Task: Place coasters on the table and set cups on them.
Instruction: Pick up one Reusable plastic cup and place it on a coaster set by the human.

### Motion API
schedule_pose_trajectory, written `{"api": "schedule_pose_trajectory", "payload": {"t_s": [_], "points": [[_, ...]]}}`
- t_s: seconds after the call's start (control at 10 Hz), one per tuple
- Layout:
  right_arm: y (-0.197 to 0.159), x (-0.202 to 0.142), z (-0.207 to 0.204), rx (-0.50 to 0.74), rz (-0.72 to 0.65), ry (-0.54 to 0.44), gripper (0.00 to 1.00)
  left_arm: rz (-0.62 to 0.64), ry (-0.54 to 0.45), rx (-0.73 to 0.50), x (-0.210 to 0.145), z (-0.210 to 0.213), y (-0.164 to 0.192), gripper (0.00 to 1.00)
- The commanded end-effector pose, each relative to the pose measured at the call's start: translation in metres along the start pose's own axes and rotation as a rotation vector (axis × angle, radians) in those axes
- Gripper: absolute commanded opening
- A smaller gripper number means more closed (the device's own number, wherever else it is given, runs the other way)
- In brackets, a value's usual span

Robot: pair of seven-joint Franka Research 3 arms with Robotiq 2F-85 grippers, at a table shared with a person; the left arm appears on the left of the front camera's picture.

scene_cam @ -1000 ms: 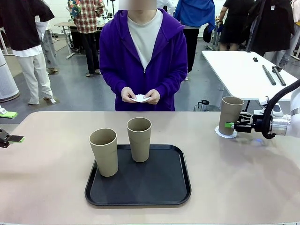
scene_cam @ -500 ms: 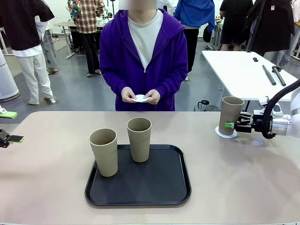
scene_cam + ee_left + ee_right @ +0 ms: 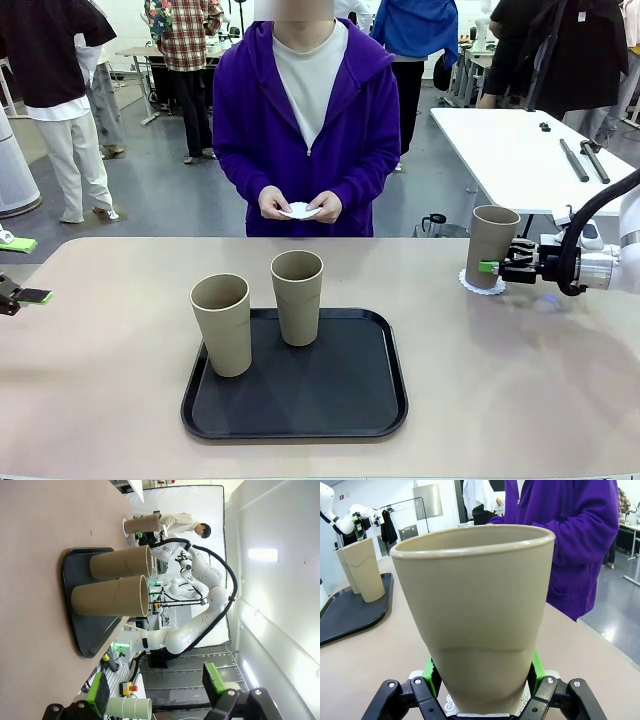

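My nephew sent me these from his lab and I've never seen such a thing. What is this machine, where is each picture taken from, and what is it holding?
These are two white robot arms, each ending in a two-fingered gripper, at a table facing a person in a purple hoodie. The front picture looks across the table from the robot's side; the other two come from cameras on the wrists, so one looks sideways. On the table lies a black tray with two tan cups standing on it. The right gripper is shut on a third cup, upright on a lacy paper coaster at the right. The left gripper hangs open at the left edge, holding nothing. The person's hands hold another white coaster.
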State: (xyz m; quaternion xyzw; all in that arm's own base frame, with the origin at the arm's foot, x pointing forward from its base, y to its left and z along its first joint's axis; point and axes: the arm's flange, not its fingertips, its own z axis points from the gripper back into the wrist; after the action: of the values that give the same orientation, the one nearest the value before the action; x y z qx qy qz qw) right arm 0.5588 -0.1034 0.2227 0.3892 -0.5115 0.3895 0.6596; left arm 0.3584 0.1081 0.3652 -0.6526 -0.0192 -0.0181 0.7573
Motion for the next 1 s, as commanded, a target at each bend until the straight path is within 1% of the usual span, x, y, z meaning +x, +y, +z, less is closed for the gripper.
{"api": "schedule_pose_trajectory", "payload": {"t_s": [0.0, 0.1, 0.2, 0.6, 0.9], "points": [[-0.0006, -0.0023, 0.0015, 0.031, 0.023, -0.009, 0.81, -0.012, -0.003, -0.013, -0.0010, 0.0014, -0.0015, 1.00], [-0.0007, -0.0024, 0.0019, 0.038, 0.020, -0.009, 0.94, -0.012, -0.003, -0.013, -0.0010, 0.0014, -0.0015, 1.00], [-0.0010, -0.0027, 0.0026, 0.039, 0.018, -0.009, 1.00, -0.012, -0.003, -0.013, -0.0010, 0.0014, -0.0015, 1.00], [-0.0015, -0.0040, 0.0046, 0.042, 0.003, -0.005, 1.00, -0.012, -0.003, -0.013, -0.0010, 0.0014, -0.0015, 1.00], [0.0013, -0.0032, 0.0084, 0.043, 0.009, 0.029, 1.00, -0.012, -0.003, -0.013, -0.0010, 0.0014, -0.0015, 1.00]]}}
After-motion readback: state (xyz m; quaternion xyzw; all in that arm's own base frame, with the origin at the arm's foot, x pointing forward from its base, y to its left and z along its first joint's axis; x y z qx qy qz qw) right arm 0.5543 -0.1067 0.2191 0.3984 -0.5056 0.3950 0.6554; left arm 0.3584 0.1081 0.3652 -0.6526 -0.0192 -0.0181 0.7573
